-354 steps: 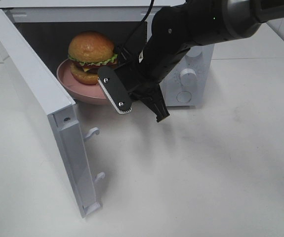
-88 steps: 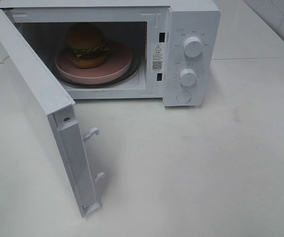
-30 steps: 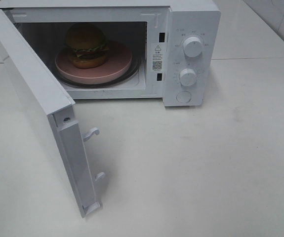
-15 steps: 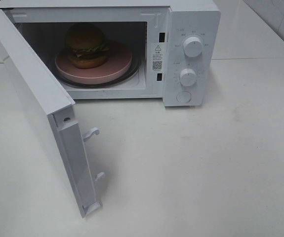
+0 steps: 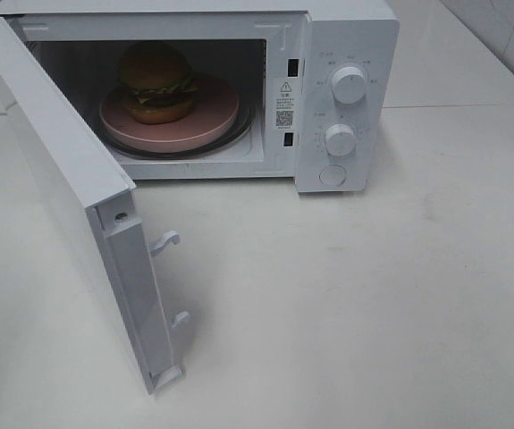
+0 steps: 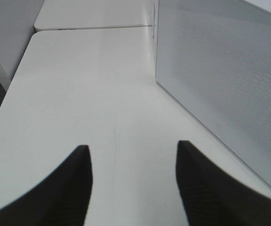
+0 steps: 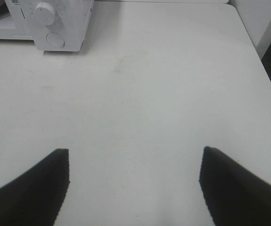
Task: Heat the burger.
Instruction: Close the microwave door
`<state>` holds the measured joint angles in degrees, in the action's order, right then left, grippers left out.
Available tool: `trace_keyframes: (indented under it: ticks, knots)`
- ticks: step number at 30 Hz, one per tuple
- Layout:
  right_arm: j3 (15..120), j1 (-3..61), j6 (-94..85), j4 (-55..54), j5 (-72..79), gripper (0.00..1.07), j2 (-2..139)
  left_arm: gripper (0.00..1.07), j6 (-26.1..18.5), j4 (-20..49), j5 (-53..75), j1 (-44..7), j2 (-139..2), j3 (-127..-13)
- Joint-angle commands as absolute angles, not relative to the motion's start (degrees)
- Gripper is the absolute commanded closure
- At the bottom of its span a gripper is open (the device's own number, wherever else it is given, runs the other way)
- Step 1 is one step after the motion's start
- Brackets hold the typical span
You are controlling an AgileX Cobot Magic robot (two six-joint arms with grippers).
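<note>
When looking down from the high camera, can see the burger [image 5: 156, 82] standing upright inside the white microwave [image 5: 346, 27], toward the left of the cavity, resting on the pink plate [image 5: 216, 121], with the domed bun on top and lettuce and cheese showing at the edge. Find the plate lying flat on the cavity floor, filling most of its width. Find the door [image 5: 60, 170] swung wide open to the left, its two latch hooks [image 5: 164, 239] sticking out over the white table [image 5: 373, 295]. On the control panel right of the cavity, count the upper knob [image 5: 349, 84], the lower knob [image 5: 340, 139] under it, and the round button [image 5: 332, 175] lowest of all. See neither arm from up there. From the left wrist, look past the left gripper [image 6: 133, 146] onto bare tabletop: dark fingers [image 6: 55, 188] parted, nothing between them, nothing touched, so released and empty. Note the dotted face of the door close beside it. From the right wrist, find the right gripper [image 7: 134, 150] spread wider, likewise holding nothing over bare tabletop, well apart from the microwave, with only the panel's corner, one knob, the button, the cavity's lower front edge and a bit of the plate in sight.
</note>
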<state>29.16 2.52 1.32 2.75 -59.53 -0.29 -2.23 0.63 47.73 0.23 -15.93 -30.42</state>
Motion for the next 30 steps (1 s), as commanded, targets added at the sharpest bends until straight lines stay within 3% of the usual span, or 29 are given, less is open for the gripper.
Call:
trace_keyframes:
  ticks: [1, 2, 4, 13, 20, 30]
  knots:
    - [29.0, 2.1, 1.7, 2.6, -59.4, 0.31, -1.7, 0.86, -2.2, 0.6, 41.4, 0.1, -21.0, -30.7]
    - [29.0, 2.1, 1.7, 2.6, -59.4, 0.31, -1.7, 0.86, -2.2, 0.6, 41.4, 0.1, -21.0, -30.7]
    - [29.0, 2.1, 1.7, 2.6, -59.4, 0.31, -1.7, 1.07, -2.6, 0.5, 36.9, 0.1, -25.2, -30.7]
    - [29.0, 2.1, 1.7, 2.6, -59.4, 0.31, -1.7, 1.07, -3.7, 0.9, 19.3, 0.1, -35.3, -27.8]
    - [29.0, 2.1, 1.7, 2.6, -59.4, 0.31, -1.7, 1.07, -5.2, 0.4, -6.4, 0.1, -44.8, -21.4]
    - [29.0, 2.1, 1.7, 2.6, -59.4, 0.31, -1.7, 1.07, -4.3, -2.4, -29.7, 0.1, -58.1, -17.1]
